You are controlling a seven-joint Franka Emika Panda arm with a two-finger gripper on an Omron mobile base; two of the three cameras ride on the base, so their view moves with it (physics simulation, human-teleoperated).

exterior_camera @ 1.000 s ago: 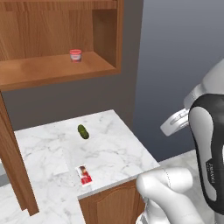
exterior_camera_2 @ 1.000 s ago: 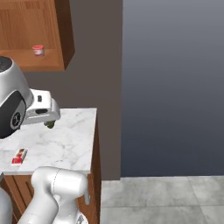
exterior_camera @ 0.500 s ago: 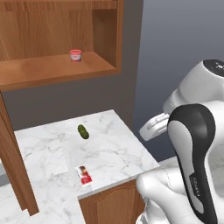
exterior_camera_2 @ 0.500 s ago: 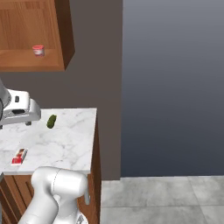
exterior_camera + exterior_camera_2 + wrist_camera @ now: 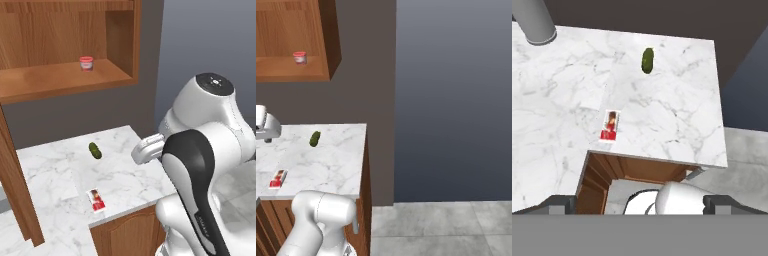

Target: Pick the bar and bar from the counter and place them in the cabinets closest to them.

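Note:
A white bar with a red patch (image 5: 96, 200) (image 5: 278, 178) lies flat near the front edge of the marble counter (image 5: 50, 170). In the hand view this bar (image 5: 610, 125) sits left of centre, far below the camera. My gripper (image 5: 640, 202) is open, its two dark fingertips (image 5: 562, 202) wide apart with nothing between them. Its white hand (image 5: 148, 149) (image 5: 265, 126) hovers high in front of the counter, apart from the bar. The brown wall cabinet (image 5: 65, 80) stands open above the counter, its wooden shelf showing.
A small red jar (image 5: 86, 63) (image 5: 300, 57) stands on the cabinet shelf. A green pickle-like oval (image 5: 94, 150) (image 5: 647, 59) lies on the counter behind the bar. A brown wooden panel (image 5: 17, 190) rises at the counter's left. A grey cylinder (image 5: 537, 22) shows at the hand view's top left.
The arm has swung left, carrying the hand to the space in front of the counter. The fingers stayed open. The bar, jar and pickle have not moved.

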